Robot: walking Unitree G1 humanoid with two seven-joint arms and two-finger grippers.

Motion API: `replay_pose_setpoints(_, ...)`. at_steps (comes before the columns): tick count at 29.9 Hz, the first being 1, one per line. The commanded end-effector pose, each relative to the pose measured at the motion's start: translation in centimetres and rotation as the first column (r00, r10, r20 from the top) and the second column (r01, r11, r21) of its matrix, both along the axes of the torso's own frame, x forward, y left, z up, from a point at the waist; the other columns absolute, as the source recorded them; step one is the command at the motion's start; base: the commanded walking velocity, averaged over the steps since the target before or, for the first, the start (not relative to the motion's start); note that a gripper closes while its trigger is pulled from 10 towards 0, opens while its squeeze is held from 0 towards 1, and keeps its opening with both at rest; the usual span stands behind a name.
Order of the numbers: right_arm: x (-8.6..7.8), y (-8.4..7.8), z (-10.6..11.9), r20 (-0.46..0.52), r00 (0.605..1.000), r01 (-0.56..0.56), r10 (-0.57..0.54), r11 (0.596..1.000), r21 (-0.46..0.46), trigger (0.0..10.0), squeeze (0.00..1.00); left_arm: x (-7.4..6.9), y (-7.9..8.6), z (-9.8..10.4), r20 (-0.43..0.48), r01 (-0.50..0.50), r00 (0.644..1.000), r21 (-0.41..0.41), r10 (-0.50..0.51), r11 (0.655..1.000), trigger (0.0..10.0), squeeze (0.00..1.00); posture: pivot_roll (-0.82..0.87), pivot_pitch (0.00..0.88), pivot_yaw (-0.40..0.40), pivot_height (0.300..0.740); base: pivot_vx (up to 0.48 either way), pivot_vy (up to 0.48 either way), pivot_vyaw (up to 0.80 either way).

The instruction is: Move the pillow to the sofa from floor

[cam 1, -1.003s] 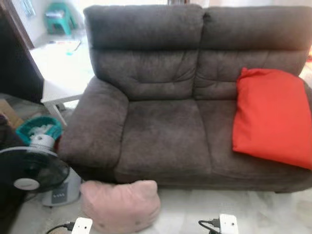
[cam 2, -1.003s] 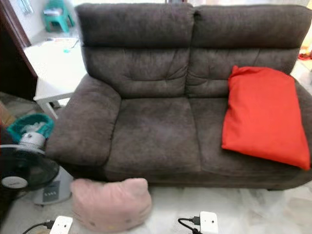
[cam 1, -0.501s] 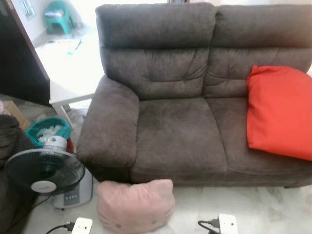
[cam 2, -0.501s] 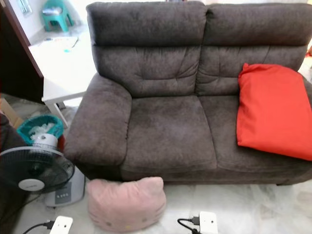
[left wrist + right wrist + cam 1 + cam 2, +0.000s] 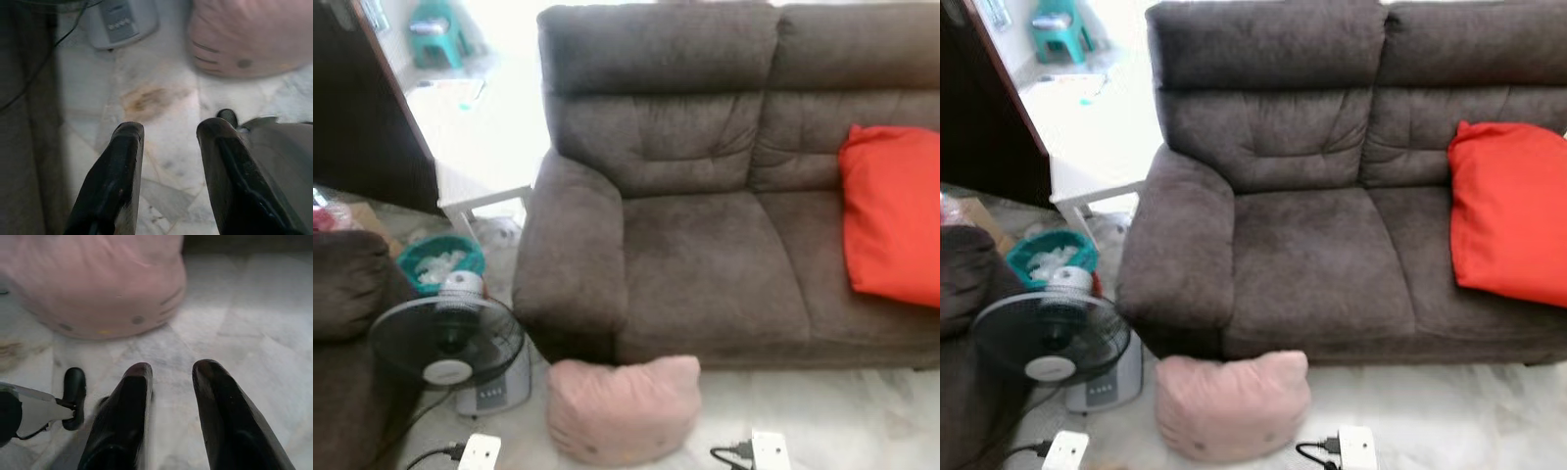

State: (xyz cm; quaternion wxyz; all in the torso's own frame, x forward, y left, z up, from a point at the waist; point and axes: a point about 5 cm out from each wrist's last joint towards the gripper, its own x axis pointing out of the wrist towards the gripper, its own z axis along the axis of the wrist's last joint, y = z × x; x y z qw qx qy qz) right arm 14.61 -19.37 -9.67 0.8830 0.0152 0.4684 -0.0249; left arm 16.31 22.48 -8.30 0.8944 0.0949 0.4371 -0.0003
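A: What is the room like?
B: A pale marble floor (image 5: 1449, 411) runs up to a dark brown two-seat fabric sofa (image 5: 705, 245), with a red cushion (image 5: 893, 215) on its right seat. A black pedestal fan (image 5: 447, 341) stands by the sofa's left arm, a teal basket (image 5: 438, 264) behind it.

A: And the pillow?
B: The pink cat-face pillow (image 5: 623, 406) lies on the floor, against the sofa's front edge below the left seat.

A: The grippers?
B: The left gripper (image 5: 166, 134) hangs low over the floor, fingers parted, holding nothing. The right gripper (image 5: 171, 372) likewise, parted and empty, with the pillow just ahead.

A: Any writing?
B: The fan's hub label and the grey base (image 5: 122, 19) markings are too blurred to read.
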Motion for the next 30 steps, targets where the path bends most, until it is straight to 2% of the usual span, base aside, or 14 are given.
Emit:
replay_pose_setpoints(1, -0.46, -0.15, -0.16, -0.016, 1.0, 0.012, -0.012, 1.0, 0.006, 10.0, 0.0, -1.0, -0.09, -0.48, -0.038, -0.006, 0.999, -0.007, 0.006, 1.0, 10.0, 0.0, 0.04, 0.027, 0.019, 0.74, 0.0, 0.0, 0.8)
replay_pose_setpoints(3, -0.47, -0.14, -0.17, -0.016, 1.0, 0.011, -0.011, 1.0, 0.008, 10.0, 0.0, -1.0, -0.08, -0.48, -0.038, -0.005, 0.999, -0.006, 0.005, 1.0, 10.0, 0.0, 0.04, 0.023, 0.02, 0.74, 0.0, 0.0, 0.66)
replay_pose_setpoints(20, -0.66, -0.09, -0.25, -0.021, 0.999, 0.046, -0.045, 0.999, 0.026, 10.0, 0.0, -1.03, -0.13, -0.48, -0.038, 0.003, 0.999, -0.017, -0.004, 1.0, 10.0, 0.0, 0.05, 0.013, 0.019, 0.74, 0.0, 0.0, 0.0)
replay_pose_setpoints(30, -0.56, -0.76, -0.09, -0.013, 1.0, 0.025, -0.025, 1.0, 0.013, 10.0, 0.0, -1.09, -0.77, -0.66, -0.039, -0.02, 0.999, -0.034, 0.019, 0.999, 10.0, 0.0, 0.04, 0.0, -0.031, 0.74, 0.0, 0.0, 0.0)
